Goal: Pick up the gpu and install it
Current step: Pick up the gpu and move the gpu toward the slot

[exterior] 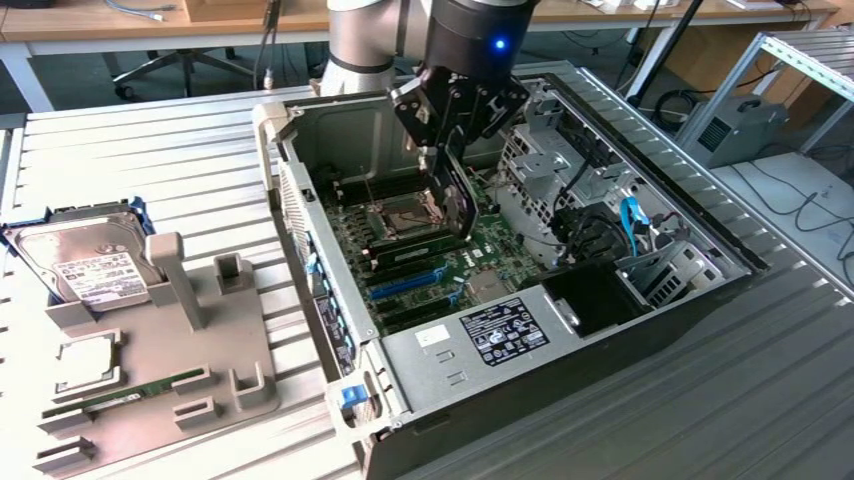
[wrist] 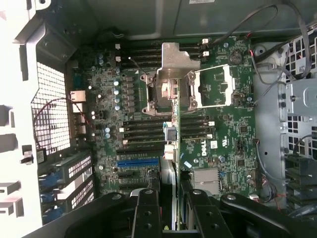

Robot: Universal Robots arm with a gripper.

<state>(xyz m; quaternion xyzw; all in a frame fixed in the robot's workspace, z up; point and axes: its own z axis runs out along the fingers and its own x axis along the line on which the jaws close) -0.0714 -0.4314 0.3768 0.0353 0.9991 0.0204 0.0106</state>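
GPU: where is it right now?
The gpu is held on edge in the gripper, inside the open case over the motherboard, just to the exterior view's right of the CPU socket.

Item: gpu (exterior: 461,200). Thin flat rectangular card with black faces. It stands on edge, tilted a little off upright, and its upper edge is clamped between the fingers of the gripper (exterior: 447,150). It sits inside the open computer case (exterior: 300,200), over the green motherboard (exterior: 507,240). The lower edge appears close to the board, but contact is unclear. From the wrist it shows edge-on as a narrow strip.
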